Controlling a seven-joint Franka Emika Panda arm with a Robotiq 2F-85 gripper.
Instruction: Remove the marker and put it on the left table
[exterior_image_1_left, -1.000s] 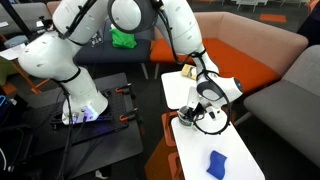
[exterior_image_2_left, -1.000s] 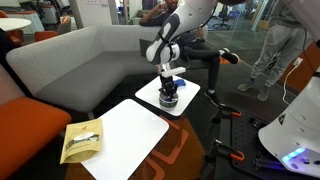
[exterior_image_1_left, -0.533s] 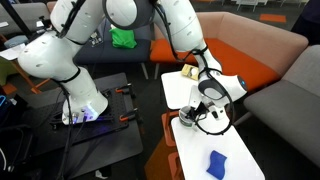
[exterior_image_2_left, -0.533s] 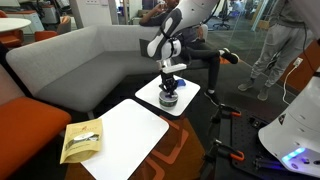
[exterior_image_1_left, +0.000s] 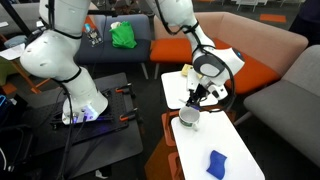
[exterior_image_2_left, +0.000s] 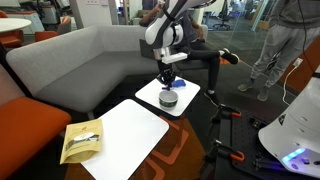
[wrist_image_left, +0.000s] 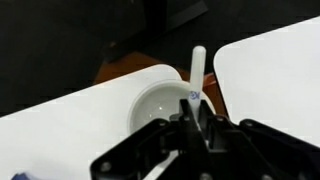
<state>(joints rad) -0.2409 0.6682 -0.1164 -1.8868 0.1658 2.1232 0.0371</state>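
Note:
My gripper (exterior_image_1_left: 199, 95) is shut on the marker (exterior_image_1_left: 194, 104), a thin white stick. It holds the marker just above the white mug (exterior_image_1_left: 187, 118), which stands on the longer white table (exterior_image_1_left: 240, 150). In an exterior view the gripper (exterior_image_2_left: 167, 80) hangs over the mug (exterior_image_2_left: 169, 99). In the wrist view the marker (wrist_image_left: 197, 68) sticks up from between my jaws (wrist_image_left: 196, 118), in front of the mug (wrist_image_left: 157, 103). The left table (exterior_image_1_left: 173, 92) is the squarish white one next to it, which also shows in an exterior view (exterior_image_2_left: 130, 128).
A yellow bag (exterior_image_2_left: 82, 140) lies on the left table. A blue pad (exterior_image_1_left: 217, 163) lies on the mug's table. Grey and orange sofas (exterior_image_1_left: 270, 60) surround the tables. A person (exterior_image_2_left: 270, 45) stands behind. A green cloth (exterior_image_1_left: 123, 37) lies on a dark seat.
My gripper has risen from down at the mug to above it, and the marker has come up with it. The mug has stayed in place.

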